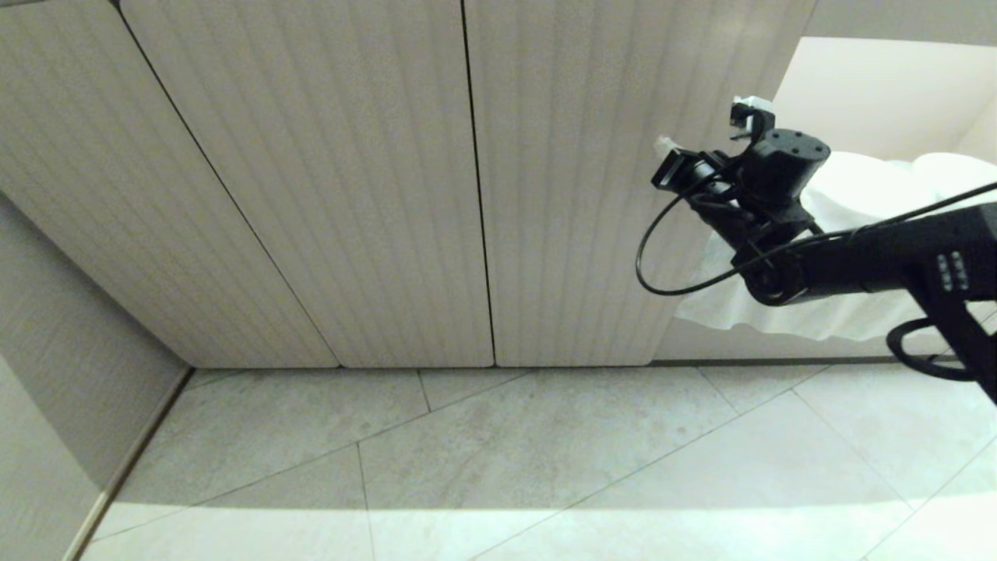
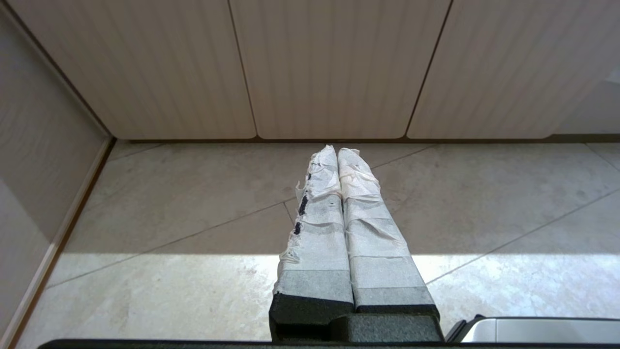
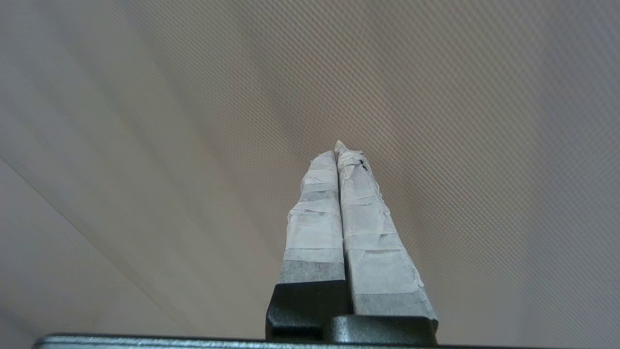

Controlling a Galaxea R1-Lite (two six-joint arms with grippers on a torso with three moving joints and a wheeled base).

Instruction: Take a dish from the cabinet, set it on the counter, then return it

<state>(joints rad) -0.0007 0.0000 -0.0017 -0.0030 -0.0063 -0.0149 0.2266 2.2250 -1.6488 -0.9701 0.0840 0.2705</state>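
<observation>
Right gripper [image 1: 705,128]: raised before the rightmost door, fingers pressed together, empty. Left gripper [image 2: 337,151]: closed, low over floor. Cabinet [image 1: 327,195]: beige ribbed doors, all closed.

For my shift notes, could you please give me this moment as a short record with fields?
cabinet: three ribbed doors, all shut
dish: none in view
right gripper: raised near the rightmost door, fingers shut, holding nothing
left gripper: low over the tiled floor, shut, empty
white cloth: draped in the bright recess right of the doors
task stage: no door opened yet
</observation>
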